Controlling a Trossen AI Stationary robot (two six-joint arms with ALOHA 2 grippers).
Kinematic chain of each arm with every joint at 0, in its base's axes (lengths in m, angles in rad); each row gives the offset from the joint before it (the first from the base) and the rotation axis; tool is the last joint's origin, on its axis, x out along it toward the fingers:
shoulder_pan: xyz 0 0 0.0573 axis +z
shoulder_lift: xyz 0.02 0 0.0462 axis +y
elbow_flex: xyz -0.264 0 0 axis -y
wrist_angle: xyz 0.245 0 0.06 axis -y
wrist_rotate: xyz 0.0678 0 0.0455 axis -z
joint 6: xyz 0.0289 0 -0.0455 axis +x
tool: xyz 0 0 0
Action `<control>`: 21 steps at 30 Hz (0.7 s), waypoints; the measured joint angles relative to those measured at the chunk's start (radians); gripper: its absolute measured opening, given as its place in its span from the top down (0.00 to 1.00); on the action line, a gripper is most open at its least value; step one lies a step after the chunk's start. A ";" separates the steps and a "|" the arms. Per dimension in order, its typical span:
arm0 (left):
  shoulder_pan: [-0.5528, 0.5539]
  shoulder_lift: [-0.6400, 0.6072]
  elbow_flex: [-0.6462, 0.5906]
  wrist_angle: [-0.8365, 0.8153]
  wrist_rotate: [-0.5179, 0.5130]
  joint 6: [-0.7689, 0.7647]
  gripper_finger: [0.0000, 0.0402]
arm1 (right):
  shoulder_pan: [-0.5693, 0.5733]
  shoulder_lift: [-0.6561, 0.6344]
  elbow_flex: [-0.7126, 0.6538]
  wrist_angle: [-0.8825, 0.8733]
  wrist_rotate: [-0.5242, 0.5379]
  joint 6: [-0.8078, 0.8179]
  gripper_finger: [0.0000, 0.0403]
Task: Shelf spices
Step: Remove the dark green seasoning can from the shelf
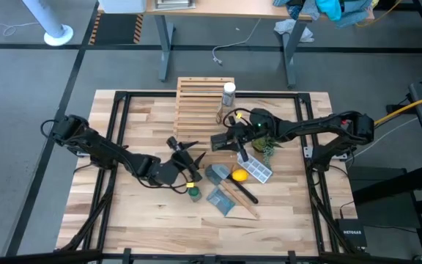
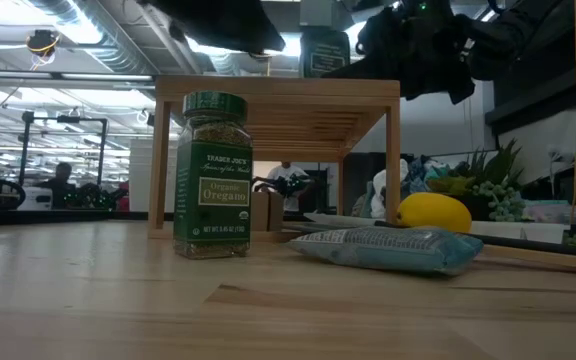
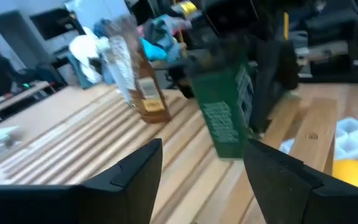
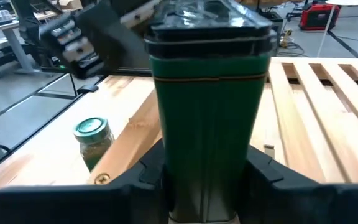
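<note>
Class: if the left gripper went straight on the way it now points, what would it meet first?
Probably the green tin, held upright over the shelf by the right gripper. It stands directly beyond the left gripper's open fingers, though how far off is hard to judge.

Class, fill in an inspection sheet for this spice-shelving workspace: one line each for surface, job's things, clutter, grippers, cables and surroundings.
Surface: butcher-block table, dark frame rails along its edges.
Job's things: slatted shelf at the far edge; white-capped bottle standing on it; green tin in the right gripper at the shelf's near edge; green-lidded oregano jar on the table.
Clutter: yellow lemon, blue-grey packet, small plant, clear tray.
Grippers: right gripper shut on the tin; left gripper open, empty, facing the shelf.
Cables: yellow cable off the table's right.
Surroundings: desk, white fan base.
</note>
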 joint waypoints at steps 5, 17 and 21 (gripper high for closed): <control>-0.081 -0.053 0.000 -0.008 -0.115 0.046 0.46 | 0.065 -0.040 -0.002 -0.040 0.082 0.024 0.70; -0.342 -0.103 0.000 -0.307 -0.392 -0.220 0.46 | 0.384 -0.164 -0.002 -0.125 0.389 0.038 0.70; -0.395 -0.103 0.000 -0.373 -0.402 -0.305 0.46 | 0.537 -0.167 -0.002 -0.126 0.554 0.074 0.70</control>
